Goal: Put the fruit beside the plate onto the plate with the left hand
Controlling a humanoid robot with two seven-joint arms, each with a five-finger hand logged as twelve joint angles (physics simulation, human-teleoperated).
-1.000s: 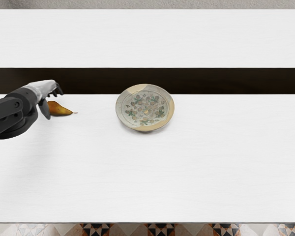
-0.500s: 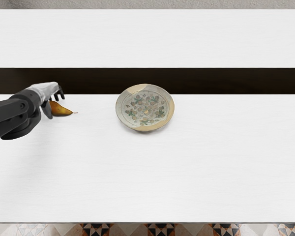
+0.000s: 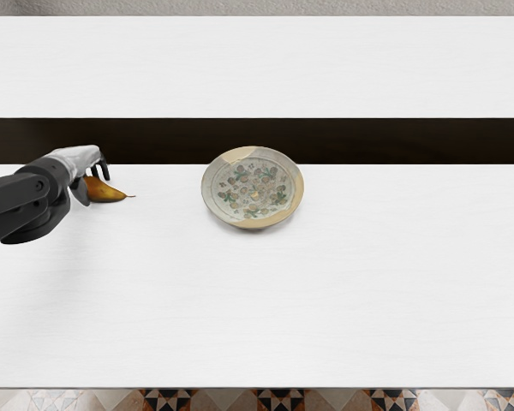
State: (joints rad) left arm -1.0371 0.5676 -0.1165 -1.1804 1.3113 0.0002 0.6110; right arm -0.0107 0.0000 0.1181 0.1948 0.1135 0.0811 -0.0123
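Note:
A brown pear-shaped fruit (image 3: 108, 193) lies on its side on the white table, well to the left of the plate. The round plate (image 3: 252, 187) has a green floral pattern and a tan rim. My left hand (image 3: 92, 169) comes in from the left edge and hovers right over the fruit's left end, with the fingers curved downward and spread, holding nothing. The fruit's left part is hidden behind the hand. The right arm does not show.
A dark gap (image 3: 325, 140) runs across behind the table's far edge, with another white surface (image 3: 257, 68) beyond it. Patterned floor tiles (image 3: 274, 400) show below the table's near edge.
The left hand has lowered slightly and shifted a little to the right over the fruit's left end. The fruit and the plate have not moved.

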